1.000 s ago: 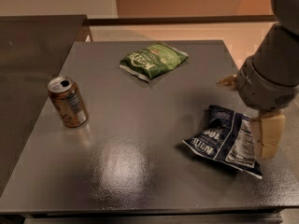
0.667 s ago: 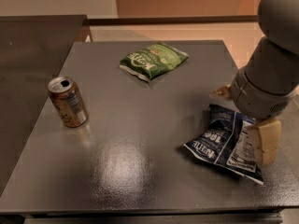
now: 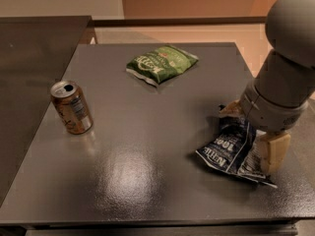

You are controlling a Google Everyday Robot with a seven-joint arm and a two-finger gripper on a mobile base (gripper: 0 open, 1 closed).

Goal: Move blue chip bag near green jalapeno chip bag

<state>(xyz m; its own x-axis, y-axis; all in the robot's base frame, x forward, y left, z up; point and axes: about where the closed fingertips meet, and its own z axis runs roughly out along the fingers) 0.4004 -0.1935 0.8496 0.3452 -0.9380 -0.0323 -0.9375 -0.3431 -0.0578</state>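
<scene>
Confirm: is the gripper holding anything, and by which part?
Cannot tell. The gripper sits low over the right end of the blue chip bag, which lies on the table; the arm hides whether it grips the bag.

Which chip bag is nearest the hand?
The blue chip bag, crumpled directly under the hand; the green jalapeno chip bag lies flat, far from it.
</scene>
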